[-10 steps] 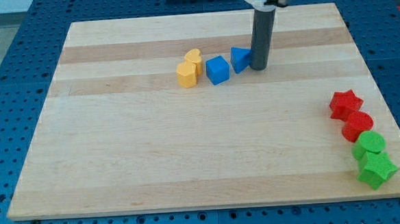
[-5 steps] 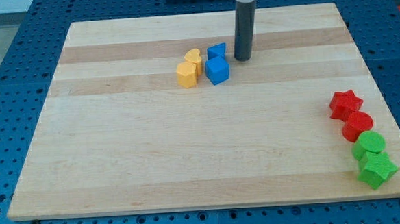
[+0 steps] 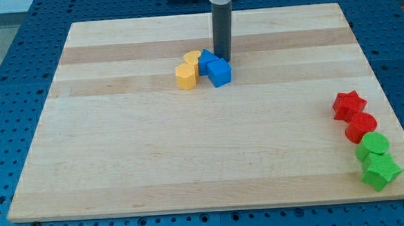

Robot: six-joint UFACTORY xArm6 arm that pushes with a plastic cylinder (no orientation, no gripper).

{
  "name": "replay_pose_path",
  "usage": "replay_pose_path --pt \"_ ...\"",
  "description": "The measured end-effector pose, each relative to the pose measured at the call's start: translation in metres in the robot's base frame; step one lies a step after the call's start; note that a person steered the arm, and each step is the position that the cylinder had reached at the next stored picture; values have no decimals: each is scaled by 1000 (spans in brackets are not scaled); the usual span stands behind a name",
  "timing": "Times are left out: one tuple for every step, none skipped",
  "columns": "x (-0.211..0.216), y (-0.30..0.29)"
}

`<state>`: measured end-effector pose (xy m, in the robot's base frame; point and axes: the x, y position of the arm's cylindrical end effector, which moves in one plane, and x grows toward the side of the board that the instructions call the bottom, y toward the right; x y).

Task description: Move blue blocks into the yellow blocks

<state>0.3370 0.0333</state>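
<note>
Two yellow blocks sit near the board's top middle: a yellow hexagonal block and a yellow rounded block just above it. A blue cube stands right of them. A second blue block, wedge-like, is pressed between the yellow rounded block and the cube, touching both. My tip stands at the right side of this upper blue block, just above the blue cube, and seems to touch the upper block.
At the board's right edge a column holds a red star, a red round block, a green round block and a green star-like block. The wooden board lies on a blue perforated table.
My tip moved left, pushing the upper blue block left until it met the yellow blocks. The yellow pair shifted slightly left. The blue cube barely moved.
</note>
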Motion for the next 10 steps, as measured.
replay_pose_path --pt "0 36" --pt "6 67" --pt "28 67" --pt "44 66" --pt "47 54" --pt "50 38" --pt "52 15" --pt "53 6" --pt "53 6" --pt "50 40"
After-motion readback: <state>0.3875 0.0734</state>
